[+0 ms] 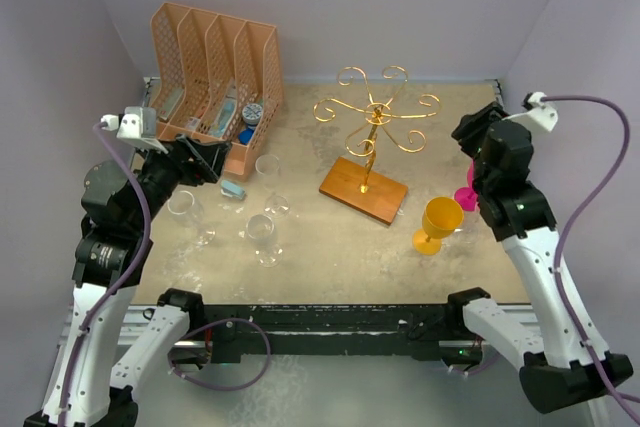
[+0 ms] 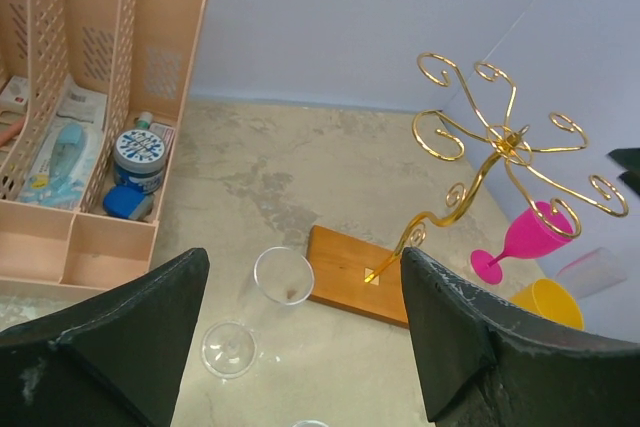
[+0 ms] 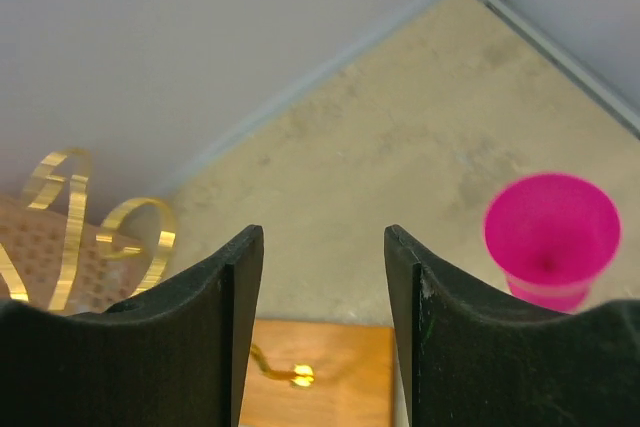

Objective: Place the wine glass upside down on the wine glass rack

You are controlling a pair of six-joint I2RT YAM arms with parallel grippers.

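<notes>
- Right pincer (image 3: 325,237): released, jaws apart, nothing between them.
- Pink wine glass (image 3: 550,232): upright on the counter (image 1: 320,247), beside the right pincer, not gripped.
- Wine glass rack (image 1: 373,119): mid-counter, left of the pink glass.
- Yellow wine glass (image 1: 440,219): upright, near the rack base.
- Left pincer (image 2: 302,257): wide open, grasping nothing.

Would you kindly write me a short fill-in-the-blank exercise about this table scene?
1. The wine glass rack holds ____ glasses.
2. The file organizer is coloured ____.
3. The pink glass stands nearest the ____ arm.
Missing words: no; orange; right.
</notes>
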